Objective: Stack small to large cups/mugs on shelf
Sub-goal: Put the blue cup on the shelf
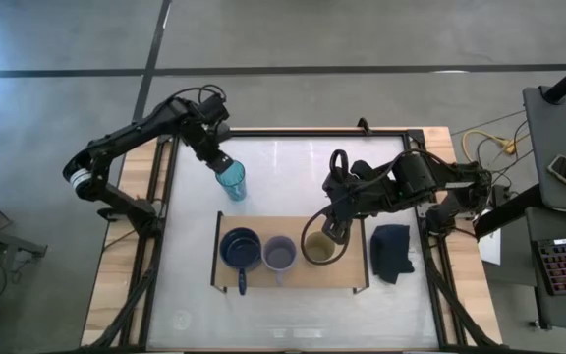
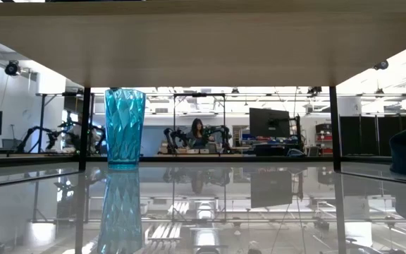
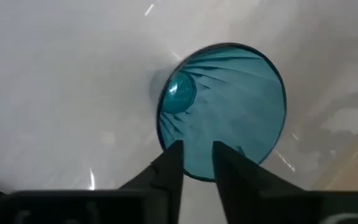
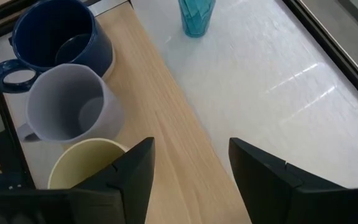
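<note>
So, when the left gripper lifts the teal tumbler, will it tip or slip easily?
Probably yes. The teal tumbler is tall with a narrow base, so a push could tip it. Its glossy faceted wall may slip between the left gripper fingers.

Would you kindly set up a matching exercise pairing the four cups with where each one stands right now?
Things:
1. navy mug
2. grey-lavender mug
3. tan cup
4. teal tumbler

Places:
A. on the white tabletop, off the shelf, at the left claw
B. middle of the three on the shelf
C. on the shelf, under the open right claw
D. the row's end farthest from the dark cloth

Pairs: 1-D, 2-B, 3-C, 4-A
</note>
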